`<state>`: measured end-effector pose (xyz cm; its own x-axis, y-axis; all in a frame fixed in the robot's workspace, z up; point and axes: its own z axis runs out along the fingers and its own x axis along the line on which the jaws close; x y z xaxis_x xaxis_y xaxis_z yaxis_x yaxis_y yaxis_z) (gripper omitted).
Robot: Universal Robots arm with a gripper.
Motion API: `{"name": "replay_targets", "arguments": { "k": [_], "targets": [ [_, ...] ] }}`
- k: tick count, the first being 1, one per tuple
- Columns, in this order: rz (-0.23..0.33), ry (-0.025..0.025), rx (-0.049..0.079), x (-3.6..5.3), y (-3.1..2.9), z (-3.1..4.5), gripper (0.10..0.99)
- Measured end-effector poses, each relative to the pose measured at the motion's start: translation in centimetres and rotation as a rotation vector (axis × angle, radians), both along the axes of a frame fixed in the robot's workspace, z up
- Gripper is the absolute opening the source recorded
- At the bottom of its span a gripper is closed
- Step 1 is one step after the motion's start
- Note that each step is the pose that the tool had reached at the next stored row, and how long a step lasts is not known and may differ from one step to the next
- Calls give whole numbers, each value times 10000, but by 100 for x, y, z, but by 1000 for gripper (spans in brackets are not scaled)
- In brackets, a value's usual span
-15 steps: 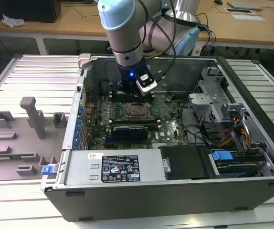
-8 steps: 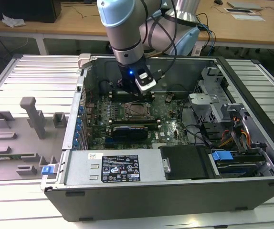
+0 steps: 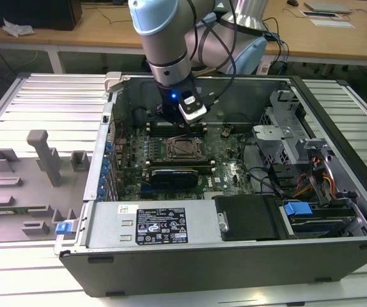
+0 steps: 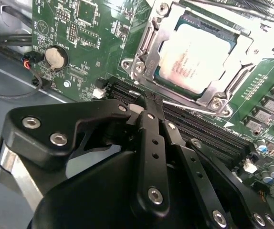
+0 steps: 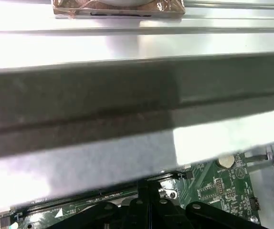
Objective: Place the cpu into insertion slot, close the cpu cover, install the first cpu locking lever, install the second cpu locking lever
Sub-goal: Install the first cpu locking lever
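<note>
I read the black end effector [image 4: 149, 101] as fully closed, fingertips together, low over the green circuit board [image 4: 79, 43] inside the open grey computer case [image 3: 234, 268]. Its tip meets the end of a thin silver wire lever [image 4: 189, 108]; I cannot confirm a grip on it. The flat silver-grey square cpu [image 4: 194, 57] sits in the dark-framed insertion slot [image 4: 225, 32]. The silver metal frame cpu cover [image 4: 149, 52] lies down over it.

Nothing legible. Black label [image 3: 165, 226] w/ white print & small symbols on the grey metal box [image 3: 107, 225]; white sticker [image 3: 127, 208] just beside it, both too small to read. Faint print lines on cpu [image 4: 196, 57] top, washed out. Tiny white markings across green board [image 4: 87, 33], unreadable.
</note>
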<state>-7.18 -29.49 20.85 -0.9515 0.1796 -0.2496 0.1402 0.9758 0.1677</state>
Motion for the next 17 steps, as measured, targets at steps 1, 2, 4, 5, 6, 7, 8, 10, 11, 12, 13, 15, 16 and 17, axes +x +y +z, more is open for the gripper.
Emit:
{"name": "replay_targets", "arguments": {
  "k": [1,2,4,5,6,7,8,10,11,12,13,15,16,17],
  "targets": [
    [-18,0,1,0,10,-1,106],
    [-35,0,2,0,17,-2,106],
    [-99,0,3,0,25,-13,106],
    [-240,0,3,-6,26,-30,106],
    [-272,0,3,-8,27,-34,106],
    [-306,1,2,-11,30,-38,106],
    [-331,1,2,-15,32,-41,106],
    [-403,0,3,-19,33,-50,106],
    [-439,0,3,-19,33,-57,106],
    [-467,2,2,-20,36,-61,106],
    [-492,0,4,-20,43,-68,106],
    [-503,0,9,-19,49,-78,106],
    [-520,3,8,-19,49,-83,106],
    [-540,3,7,-20,49,-88,106]
  ]
}}
